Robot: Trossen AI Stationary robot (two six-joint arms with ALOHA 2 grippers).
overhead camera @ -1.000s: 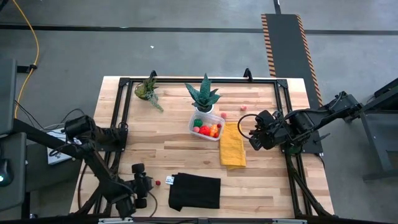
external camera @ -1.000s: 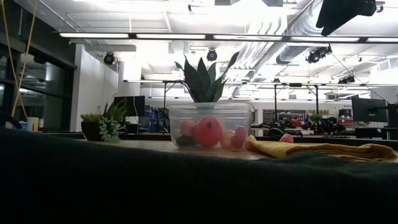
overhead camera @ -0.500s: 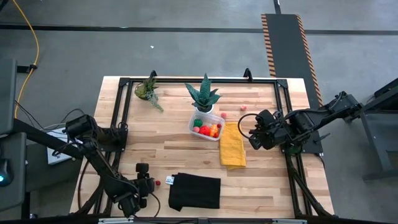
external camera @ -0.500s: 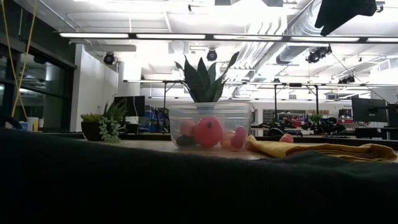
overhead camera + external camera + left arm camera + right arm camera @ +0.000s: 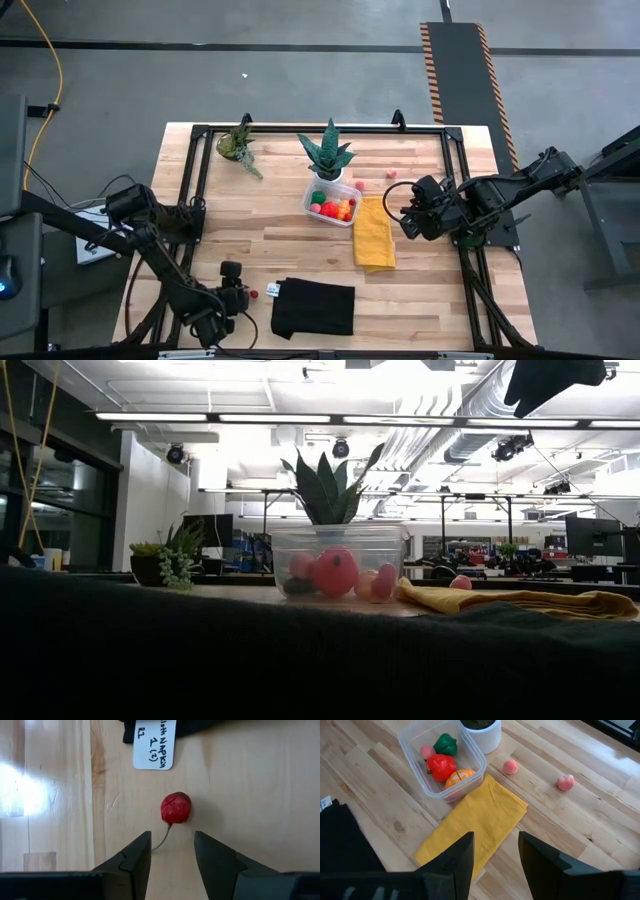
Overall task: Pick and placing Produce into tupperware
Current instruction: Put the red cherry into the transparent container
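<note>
While left tool (image 5: pixel 172 851) spread, red cherry (image 5: pixel 175 807) lies just beyond fingertips, untouched.

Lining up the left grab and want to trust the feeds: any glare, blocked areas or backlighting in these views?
Left wrist view: a bright glare patch on the light wooden table, well clear of the small red toy cherry with a thin stem. Low view: a dark mass fills the lower half; ceiling lights backlight the clear plastic tupperware box. High view: evenly lit.
</note>
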